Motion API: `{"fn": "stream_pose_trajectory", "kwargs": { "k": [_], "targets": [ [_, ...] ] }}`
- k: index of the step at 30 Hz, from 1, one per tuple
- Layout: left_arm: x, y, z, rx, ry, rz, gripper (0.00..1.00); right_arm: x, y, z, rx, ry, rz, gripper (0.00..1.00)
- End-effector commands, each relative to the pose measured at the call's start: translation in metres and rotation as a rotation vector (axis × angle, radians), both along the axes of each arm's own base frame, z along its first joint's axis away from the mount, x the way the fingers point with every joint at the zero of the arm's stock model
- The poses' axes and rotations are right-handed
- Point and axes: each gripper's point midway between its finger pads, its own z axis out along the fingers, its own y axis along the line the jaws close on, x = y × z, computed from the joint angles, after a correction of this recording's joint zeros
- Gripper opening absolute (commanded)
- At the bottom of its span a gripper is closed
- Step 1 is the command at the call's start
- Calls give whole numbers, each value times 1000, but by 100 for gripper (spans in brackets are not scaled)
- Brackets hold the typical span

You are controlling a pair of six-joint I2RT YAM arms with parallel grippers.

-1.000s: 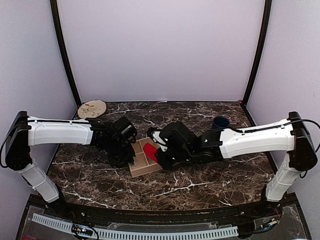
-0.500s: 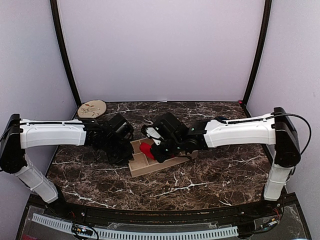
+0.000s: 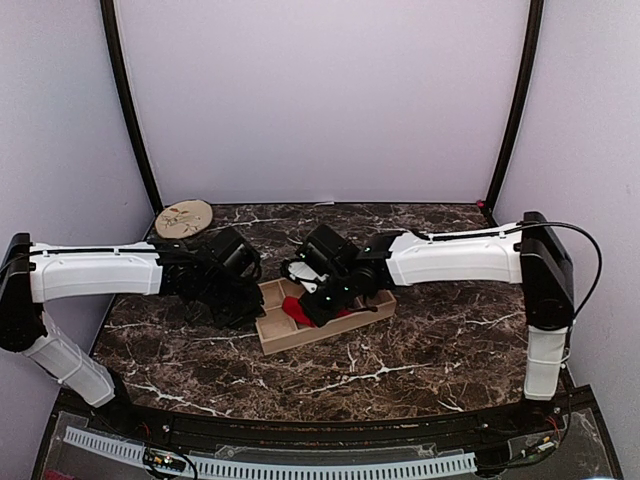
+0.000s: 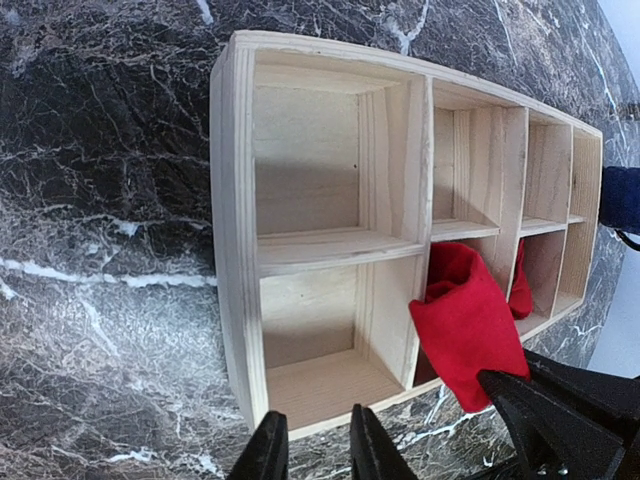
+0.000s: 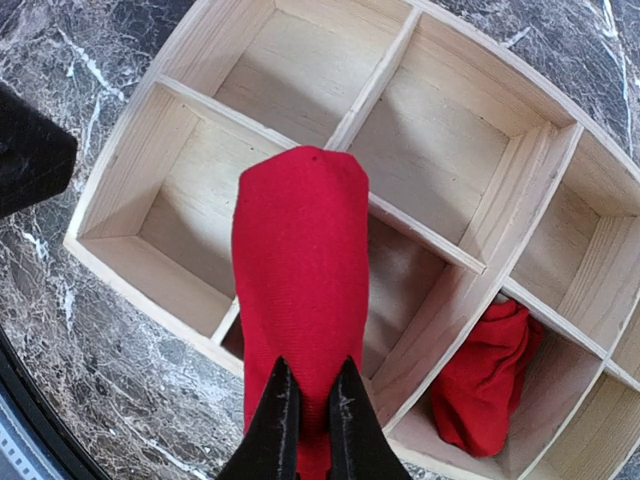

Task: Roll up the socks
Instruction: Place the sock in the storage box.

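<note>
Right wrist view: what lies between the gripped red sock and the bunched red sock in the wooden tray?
A pale wooden divider wall and bare compartment floor, shown in right wrist view.

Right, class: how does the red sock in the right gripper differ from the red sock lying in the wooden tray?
The held sock is pinched by the right gripper; the tray sock lies free. The held sock is stretched flat and long; the tray sock is bunched into a lump. The held sock crosses over a divider of the wooden tray; the tray sock sits inside one compartment. Both are red.
</note>
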Motion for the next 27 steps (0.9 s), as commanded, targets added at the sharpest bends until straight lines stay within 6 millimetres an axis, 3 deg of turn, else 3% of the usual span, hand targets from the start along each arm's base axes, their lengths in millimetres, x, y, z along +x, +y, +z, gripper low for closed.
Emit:
{"fn": "stream_pose_trajectory", "kwargs": {
  "k": [1,10,20,27],
  "targets": [
    [2,6,0,-2,-21,15,25,10,-1,0,-17,24,-3,0],
    [9,-2,-5,-5,-30,0,25,21,-10,-12,-86,77,-9,0],
    [15,-8,-11,-7,-36,-3,25,15,-21,-31,-168,129,17,0],
    [15,-10,-18,-11,-28,2,25,17,-16,-37,-168,128,29,0]
  ]
}}
